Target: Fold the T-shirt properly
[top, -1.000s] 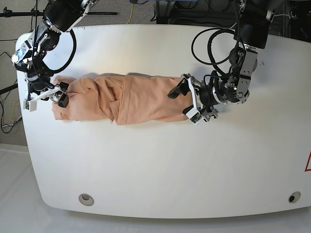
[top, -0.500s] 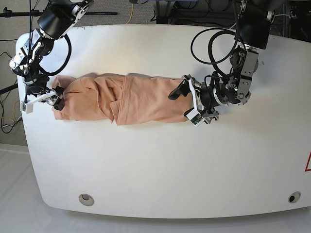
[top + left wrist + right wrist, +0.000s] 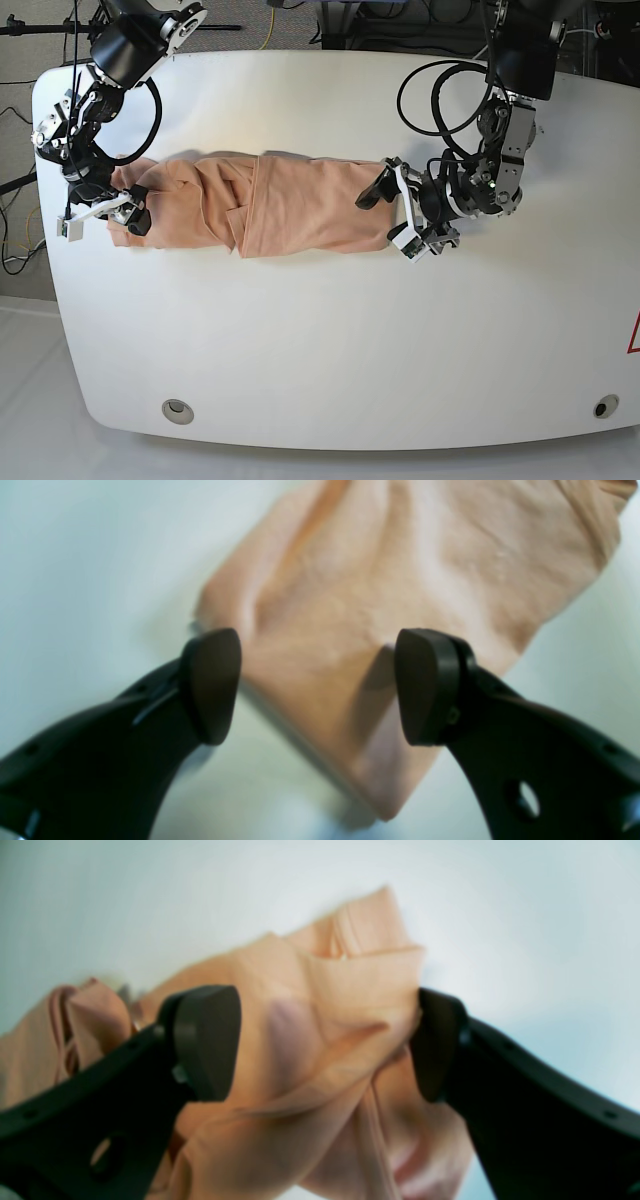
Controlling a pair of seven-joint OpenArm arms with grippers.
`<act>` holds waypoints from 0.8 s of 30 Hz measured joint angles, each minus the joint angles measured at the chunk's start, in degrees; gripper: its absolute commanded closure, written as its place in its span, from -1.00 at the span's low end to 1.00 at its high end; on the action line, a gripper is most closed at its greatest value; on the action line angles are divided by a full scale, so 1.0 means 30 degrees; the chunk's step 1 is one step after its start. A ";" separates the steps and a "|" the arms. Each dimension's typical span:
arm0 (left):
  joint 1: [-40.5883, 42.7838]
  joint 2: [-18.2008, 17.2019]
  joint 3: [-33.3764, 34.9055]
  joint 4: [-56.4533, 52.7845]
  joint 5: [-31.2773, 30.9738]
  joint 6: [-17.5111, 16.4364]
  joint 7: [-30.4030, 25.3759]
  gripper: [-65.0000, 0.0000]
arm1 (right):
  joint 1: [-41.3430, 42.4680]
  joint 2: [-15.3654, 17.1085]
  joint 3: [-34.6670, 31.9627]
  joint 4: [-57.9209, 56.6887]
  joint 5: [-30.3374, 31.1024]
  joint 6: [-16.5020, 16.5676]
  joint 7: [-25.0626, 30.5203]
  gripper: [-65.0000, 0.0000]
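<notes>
The T-shirt (image 3: 270,205), peach cloth folded into a long strip, lies across the white table (image 3: 330,340). On the right of the base view, my left gripper (image 3: 388,215) stands open astride the strip's right end. In the left wrist view that gripper (image 3: 317,685) has both dark pads spread wide over a flat corner of the T-shirt (image 3: 380,575). On the left of the base view, my right gripper (image 3: 137,208) is open at the strip's bunched left end. Seen from the right wrist, its (image 3: 325,1040) pads flank rumpled T-shirt cloth (image 3: 310,990) without pinching it.
Two round holes (image 3: 178,410) (image 3: 605,407) sit near the table's front edge. Cables (image 3: 440,95) loop over the back right of the table. A red mark (image 3: 634,335) shows at the right edge.
My right gripper pulled back to the left off the shirt's end, then came in again slightly lower over the cloth. My left gripper shifted a little right. Both stayed open.
</notes>
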 measured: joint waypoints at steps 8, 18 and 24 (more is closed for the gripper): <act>0.0102 0.0000 -0.0058 0.0000 0.0015 0.0015 0.0211 -0.41 | 0.0080 -0.0903 0.0532 -0.0619 0.0073 -0.0044 -0.0437 -0.53; 0.0146 -0.0095 -0.0736 0.0007 0.0073 -0.0036 0.0350 -0.39 | -0.0066 -0.0707 0.1049 -0.1195 0.0838 0.0124 -0.0364 -0.54; 0.0233 -0.0153 -0.1122 0.0029 0.0095 -0.0029 0.0401 -0.38 | -0.0299 -0.0532 0.1158 -0.1260 0.1209 0.0109 -0.0284 -0.54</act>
